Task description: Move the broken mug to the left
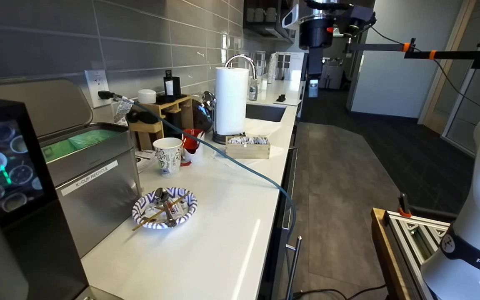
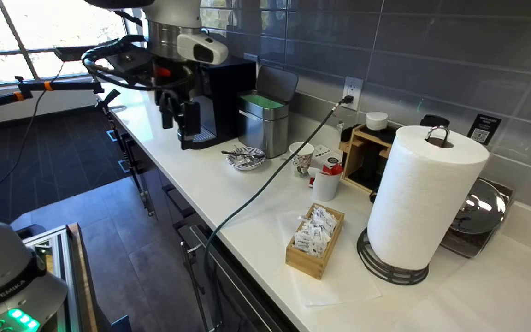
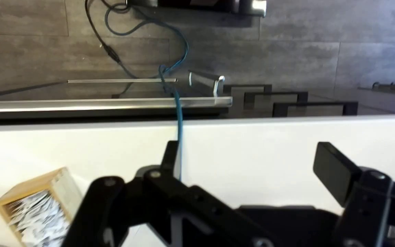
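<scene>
The broken mug (image 1: 191,142) has bright red parts and a whitish part with an uneven outline. It stands on the white counter beside the white patterned cup (image 1: 168,156). In an exterior view the mug (image 2: 325,185) shows mostly its white side with red at the top, and the cup (image 2: 301,161) is behind it. My gripper (image 2: 177,131) hangs high above the counter's front side, well apart from the mug. In the wrist view my gripper (image 3: 252,157) is open with only bare counter between its fingers. The mug is out of the wrist view.
A blue cable (image 1: 261,177) runs slanting over the counter, passing in front of the mug. A wooden packet box (image 2: 309,262), paper towel roll (image 2: 424,198) and wooden shelf (image 2: 354,171) stand near it. A patterned dish (image 1: 193,204) with spoons and a steel bin (image 1: 102,200) are also there.
</scene>
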Tool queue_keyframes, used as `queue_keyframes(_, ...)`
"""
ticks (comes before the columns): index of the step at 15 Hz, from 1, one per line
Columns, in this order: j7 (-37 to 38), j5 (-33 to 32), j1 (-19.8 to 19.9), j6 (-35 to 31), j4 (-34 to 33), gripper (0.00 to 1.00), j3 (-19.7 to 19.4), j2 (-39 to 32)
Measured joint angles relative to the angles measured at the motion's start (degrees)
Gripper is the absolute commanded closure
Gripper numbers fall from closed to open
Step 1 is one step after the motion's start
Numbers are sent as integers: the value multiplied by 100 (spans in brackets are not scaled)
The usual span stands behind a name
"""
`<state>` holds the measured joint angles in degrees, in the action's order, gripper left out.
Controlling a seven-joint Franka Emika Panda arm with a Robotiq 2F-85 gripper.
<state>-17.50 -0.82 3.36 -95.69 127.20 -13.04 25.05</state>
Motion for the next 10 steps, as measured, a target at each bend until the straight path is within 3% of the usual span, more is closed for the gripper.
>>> queue_keyframes(7, 960, -16, 278, -1508, -1315, 0, 27, -1485)
queue_keyframes(10, 1402, -17, 303, -1673, -1815, 0, 115, -1998)
